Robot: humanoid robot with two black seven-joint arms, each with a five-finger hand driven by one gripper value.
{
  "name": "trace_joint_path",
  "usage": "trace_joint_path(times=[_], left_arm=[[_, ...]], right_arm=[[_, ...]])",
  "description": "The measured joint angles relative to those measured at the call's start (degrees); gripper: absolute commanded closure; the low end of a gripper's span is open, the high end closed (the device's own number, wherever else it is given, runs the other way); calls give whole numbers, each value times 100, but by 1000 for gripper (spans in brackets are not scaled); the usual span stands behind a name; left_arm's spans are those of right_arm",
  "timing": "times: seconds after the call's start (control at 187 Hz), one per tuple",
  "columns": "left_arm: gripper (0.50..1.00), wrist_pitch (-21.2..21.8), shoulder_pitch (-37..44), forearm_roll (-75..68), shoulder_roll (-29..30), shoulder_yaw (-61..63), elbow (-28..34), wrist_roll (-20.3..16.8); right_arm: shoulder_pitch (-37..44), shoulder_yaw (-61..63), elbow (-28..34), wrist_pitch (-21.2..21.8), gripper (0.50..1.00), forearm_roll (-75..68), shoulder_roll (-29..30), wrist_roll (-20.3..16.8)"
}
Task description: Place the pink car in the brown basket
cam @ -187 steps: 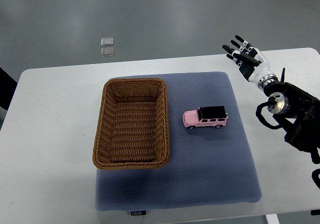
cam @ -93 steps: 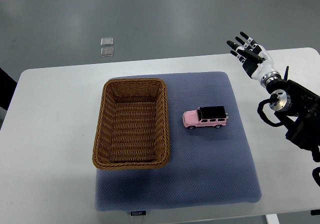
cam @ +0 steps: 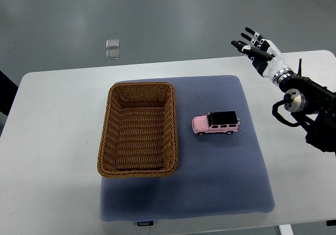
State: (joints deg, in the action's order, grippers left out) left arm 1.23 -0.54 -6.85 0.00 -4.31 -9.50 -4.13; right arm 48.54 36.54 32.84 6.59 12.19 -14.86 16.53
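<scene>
- Nothing is placed yet: the pink car [cam: 216,124] sits on the blue mat [cam: 220,188], just right of the brown basket [cam: 111,135], which holds nothing.
- The right hand [cam: 259,54] hangs high over the worktop's [cam: 52,140] far right corner, fingers spread, holding nothing, well apart from the car.
- Reach, grasp, lift and drop all remain, I'd say.
- Open mat surrounds the car; the basket's right rim is the only thing to clear.
</scene>
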Motion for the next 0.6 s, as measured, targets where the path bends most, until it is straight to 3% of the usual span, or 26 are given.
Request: trace_joint_path(times=[0.284,0.6], left_arm=[[500,0,-5,0,0,0,0,0],[500,0,-6,0,0,0,0,0]], right_arm=[[980,-1356,562,470,591,1659,-870,-32],[2168,-3056,2707,1406,591,3630,-2003,-405]])
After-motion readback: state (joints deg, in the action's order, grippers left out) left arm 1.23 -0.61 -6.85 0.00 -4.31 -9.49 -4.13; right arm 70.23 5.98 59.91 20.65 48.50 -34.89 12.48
